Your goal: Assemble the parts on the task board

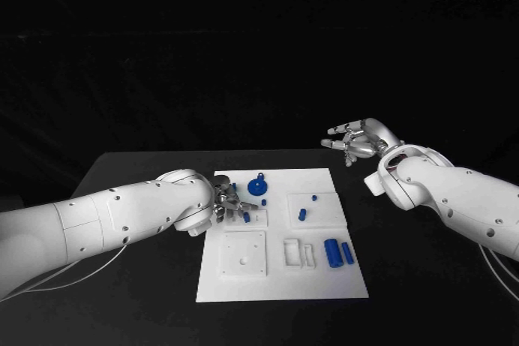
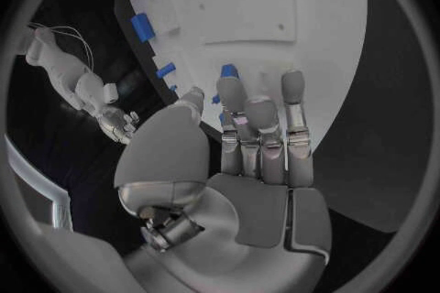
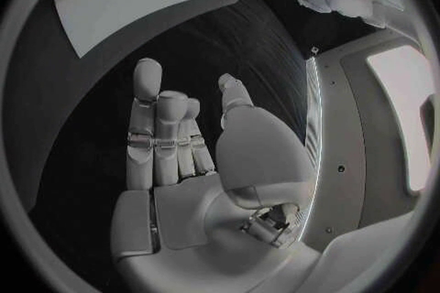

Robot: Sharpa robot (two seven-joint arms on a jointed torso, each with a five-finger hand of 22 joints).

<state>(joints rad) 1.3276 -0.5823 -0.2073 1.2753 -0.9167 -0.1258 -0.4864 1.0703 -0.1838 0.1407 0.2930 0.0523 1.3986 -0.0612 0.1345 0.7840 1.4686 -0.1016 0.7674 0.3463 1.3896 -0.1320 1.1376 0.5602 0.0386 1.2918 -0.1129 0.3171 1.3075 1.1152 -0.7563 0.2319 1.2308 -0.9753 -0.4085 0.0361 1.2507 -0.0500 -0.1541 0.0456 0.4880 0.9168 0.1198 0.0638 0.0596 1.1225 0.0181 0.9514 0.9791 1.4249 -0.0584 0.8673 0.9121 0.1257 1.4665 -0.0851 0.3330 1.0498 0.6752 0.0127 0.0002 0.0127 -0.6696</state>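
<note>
The table (image 1: 141, 173) looks matt black, with a smooth surface in the right wrist view. The task board (image 1: 283, 275) is smooth matt white plastic. The blue parts (image 1: 333, 253) look like smooth plastic with a slight sheen. Both arms have glossy white plastic shells. The left hand (image 2: 248, 154) and right hand (image 3: 183, 154) look satin silver-grey, like metal.

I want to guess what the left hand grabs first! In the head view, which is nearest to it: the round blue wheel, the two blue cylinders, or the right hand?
From the left hand:
1. Round blue wheel, just beside it.
2. Two blue cylinders, the task board's right side.
3. Right hand, off the board.
</note>
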